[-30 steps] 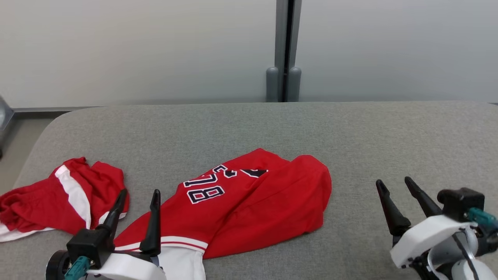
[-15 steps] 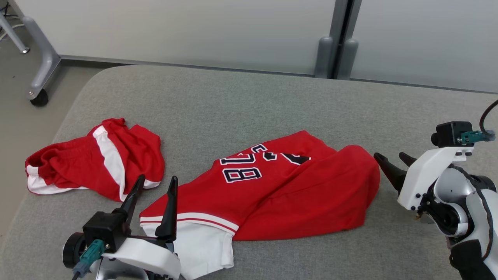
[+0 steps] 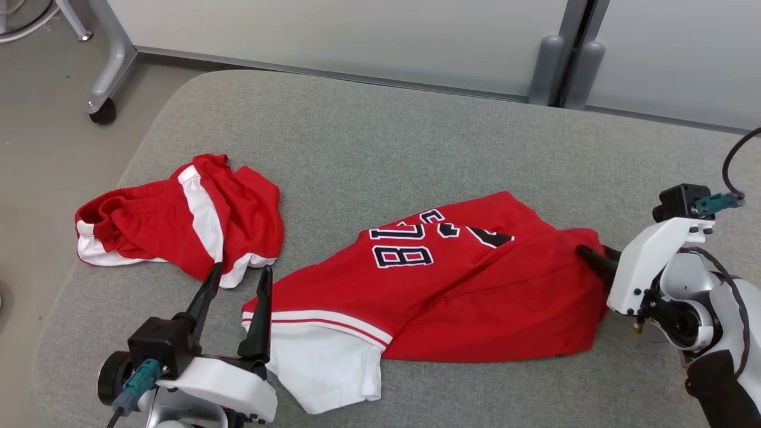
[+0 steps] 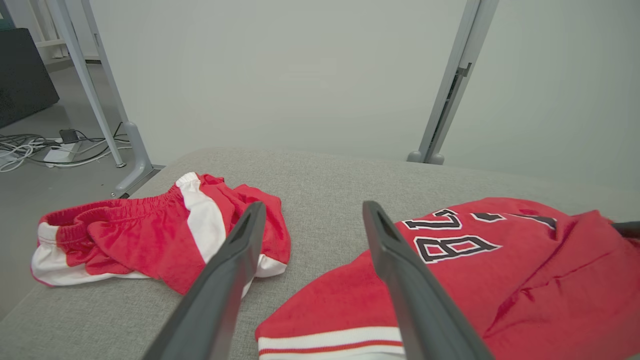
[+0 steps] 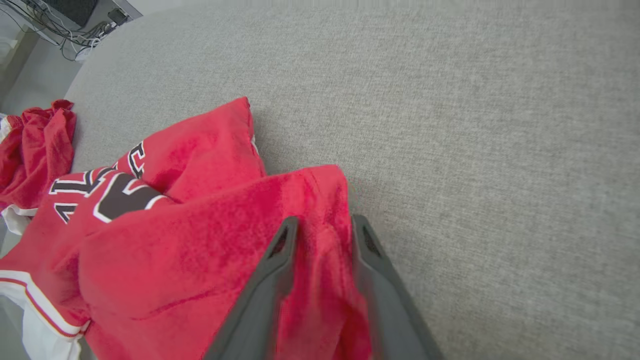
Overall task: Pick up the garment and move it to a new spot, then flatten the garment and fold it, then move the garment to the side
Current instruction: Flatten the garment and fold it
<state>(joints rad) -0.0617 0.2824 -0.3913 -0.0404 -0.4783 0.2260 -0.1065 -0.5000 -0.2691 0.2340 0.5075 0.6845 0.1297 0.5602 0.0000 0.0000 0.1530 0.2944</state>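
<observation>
A red jersey (image 3: 464, 297) with dark numbers and a white-trimmed sleeve lies crumpled across the grey padded table (image 3: 386, 148); it also shows as the jersey (image 4: 500, 280) and the jersey (image 5: 200, 235) in the wrist views. My right gripper (image 3: 588, 254) is at its right edge. In the right wrist view, my right gripper (image 5: 325, 225) has its fingers about half open and closing, with a ridge of red cloth between them. My left gripper (image 3: 242, 270) stands open just left of the sleeve hem, touching nothing. My left gripper (image 4: 314, 207) frames bare table between the two garments.
Bunched red shorts (image 3: 178, 232) with a white stripe lie at the table's left end, near the rounded edge. A grey wheeled frame leg (image 3: 107, 71) stands on the floor beyond that corner. Cables (image 4: 50, 150) lie on the floor. A panel wall with a post (image 3: 571, 65) runs behind.
The head camera has tilted down and turned. My right gripper moved left to the jersey's right edge and is closing on the cloth. The left gripper stayed open near the sleeve.
</observation>
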